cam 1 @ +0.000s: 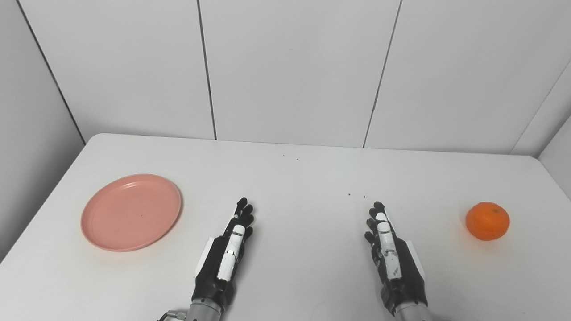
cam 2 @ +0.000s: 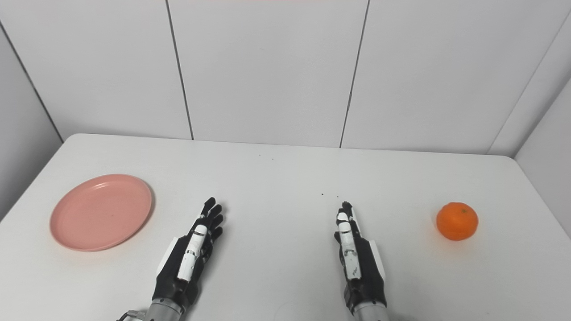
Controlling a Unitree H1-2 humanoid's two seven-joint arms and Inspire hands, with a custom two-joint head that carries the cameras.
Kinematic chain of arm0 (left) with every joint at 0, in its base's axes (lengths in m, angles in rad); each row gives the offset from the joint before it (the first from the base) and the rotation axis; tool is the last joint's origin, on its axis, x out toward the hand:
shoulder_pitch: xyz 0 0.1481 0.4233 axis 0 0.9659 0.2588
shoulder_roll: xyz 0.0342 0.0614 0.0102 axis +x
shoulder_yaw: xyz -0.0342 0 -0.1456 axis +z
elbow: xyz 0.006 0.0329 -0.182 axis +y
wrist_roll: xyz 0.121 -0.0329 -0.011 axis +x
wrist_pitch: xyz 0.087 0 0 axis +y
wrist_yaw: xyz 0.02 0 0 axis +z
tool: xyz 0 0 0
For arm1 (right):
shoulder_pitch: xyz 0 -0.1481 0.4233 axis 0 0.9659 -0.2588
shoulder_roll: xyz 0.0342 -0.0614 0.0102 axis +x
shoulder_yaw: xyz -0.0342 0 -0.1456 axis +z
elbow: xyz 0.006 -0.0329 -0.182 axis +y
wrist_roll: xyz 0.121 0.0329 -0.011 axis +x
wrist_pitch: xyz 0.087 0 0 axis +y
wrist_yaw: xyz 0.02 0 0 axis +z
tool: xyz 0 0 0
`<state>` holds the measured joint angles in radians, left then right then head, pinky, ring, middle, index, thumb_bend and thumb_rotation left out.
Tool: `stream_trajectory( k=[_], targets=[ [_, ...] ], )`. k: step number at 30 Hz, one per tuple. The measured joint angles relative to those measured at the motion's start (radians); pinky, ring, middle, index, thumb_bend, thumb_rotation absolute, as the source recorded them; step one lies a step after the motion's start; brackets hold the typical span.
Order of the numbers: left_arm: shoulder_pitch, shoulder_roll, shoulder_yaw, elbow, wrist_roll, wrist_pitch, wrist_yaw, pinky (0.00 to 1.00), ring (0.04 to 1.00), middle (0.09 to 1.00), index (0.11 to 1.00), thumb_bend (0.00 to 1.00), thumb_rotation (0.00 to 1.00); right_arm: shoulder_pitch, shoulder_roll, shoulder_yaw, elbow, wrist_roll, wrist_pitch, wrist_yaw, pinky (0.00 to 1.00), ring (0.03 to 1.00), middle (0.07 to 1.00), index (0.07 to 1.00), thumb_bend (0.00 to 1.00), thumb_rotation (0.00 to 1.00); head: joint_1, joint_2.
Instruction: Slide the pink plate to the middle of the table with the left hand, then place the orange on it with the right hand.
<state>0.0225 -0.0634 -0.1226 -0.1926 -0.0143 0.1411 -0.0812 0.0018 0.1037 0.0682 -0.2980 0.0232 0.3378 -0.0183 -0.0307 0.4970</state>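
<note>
The pink plate (cam 1: 131, 212) lies flat and bare on the left side of the white table (cam 1: 303, 178). The orange (cam 1: 487, 221) sits on the right side of the table. My left hand (cam 1: 227, 254) is open and empty, fingers stretched forward, just right of the plate and apart from it. My right hand (cam 1: 390, 254) is open and empty, fingers stretched forward, well left of the orange. The same layout shows in the right eye view: plate (cam 2: 101, 211), orange (cam 2: 457, 221), left hand (cam 2: 189, 256), right hand (cam 2: 354, 254).
White wall panels (cam 1: 290, 67) stand right behind the table's far edge. The table's left edge runs close past the plate, and its right edge lies just beyond the orange. A few small dark specks (cam 1: 357, 195) lie near the middle.
</note>
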Motion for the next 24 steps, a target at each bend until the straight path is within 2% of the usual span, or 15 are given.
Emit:
stream_trajectory(
  k=[3, 6, 8, 10, 13, 18, 24],
  targets=[
    [0.005, 0.000, 0.000, -0.001, 0.000, 0.000, 0.000, 1.00, 1.000, 1.000, 1.000, 0.42, 1.00, 0.002, 0.000, 0.000, 0.000, 0.000, 0.000, 0.000, 1.00, 1.000, 1.000, 1.000, 0.32, 1.00, 0.012, -0.002],
    [0.005, 0.000, -0.002, -0.001, 0.001, -0.001, 0.000, 1.00, 1.000, 1.000, 1.000, 0.42, 1.00, 0.003, 0.000, 0.000, -0.001, 0.000, 0.000, 0.000, 1.00, 1.000, 1.000, 1.000, 0.33, 1.00, 0.073, -0.012],
    [0.006, 0.000, -0.006, 0.000, 0.001, -0.005, 0.000, 1.00, 1.000, 1.000, 1.000, 0.41, 1.00, 0.005, -0.002, -0.002, -0.005, 0.004, 0.000, 0.002, 1.00, 1.000, 1.000, 1.000, 0.33, 1.00, 0.074, -0.012],
    [0.008, -0.002, -0.014, 0.008, 0.004, -0.021, 0.001, 1.00, 1.000, 1.000, 1.000, 0.40, 1.00, 0.009, -0.005, -0.009, -0.008, 0.019, 0.000, 0.006, 1.00, 1.000, 1.000, 1.000, 0.32, 1.00, 0.153, -0.040],
    [0.009, -0.014, -0.024, 0.029, 0.022, -0.049, 0.015, 1.00, 1.000, 1.000, 1.000, 0.40, 0.99, 0.015, -0.016, -0.024, -0.013, 0.048, 0.000, 0.010, 1.00, 1.000, 1.000, 1.000, 0.31, 1.00, 0.195, -0.058],
    [0.009, -0.035, -0.034, 0.062, 0.041, -0.083, 0.041, 1.00, 1.000, 1.000, 1.000, 0.38, 1.00, 0.020, -0.047, -0.035, -0.021, 0.068, 0.000, 0.021, 1.00, 1.000, 1.000, 1.000, 0.29, 1.00, 0.215, -0.071],
    [0.008, -0.045, -0.036, 0.076, 0.047, -0.104, 0.052, 1.00, 1.000, 1.000, 1.000, 0.37, 1.00, 0.020, -0.049, -0.031, -0.022, 0.077, 0.000, 0.028, 1.00, 1.000, 1.000, 1.000, 0.28, 1.00, 0.235, -0.071]
  ],
)
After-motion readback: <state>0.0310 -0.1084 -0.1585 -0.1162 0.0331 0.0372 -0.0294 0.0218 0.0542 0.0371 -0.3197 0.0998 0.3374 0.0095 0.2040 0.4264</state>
